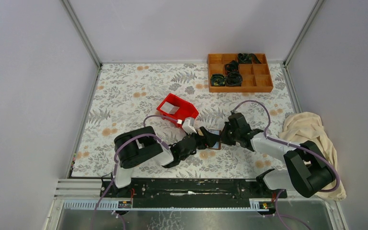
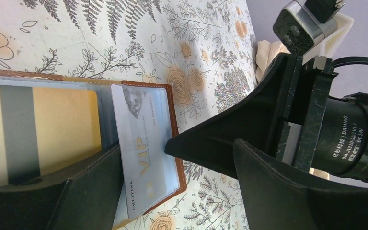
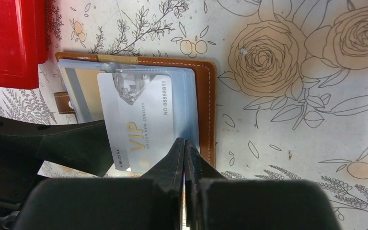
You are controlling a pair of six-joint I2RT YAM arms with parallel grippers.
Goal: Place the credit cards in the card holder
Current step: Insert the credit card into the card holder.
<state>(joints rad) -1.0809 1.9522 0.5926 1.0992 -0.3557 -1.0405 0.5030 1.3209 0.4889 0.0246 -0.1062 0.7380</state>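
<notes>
Card holder [image 3: 205, 96] open — white card [image 3: 141, 120] beside closed right gripper [image 3: 184, 143]

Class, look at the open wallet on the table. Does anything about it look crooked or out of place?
Yes. The white card sits askew in the wallet: tilted against its edges, one side poking out of its sleeve towards the middle. The gold card beside it lies straight in its sleeve.
</notes>
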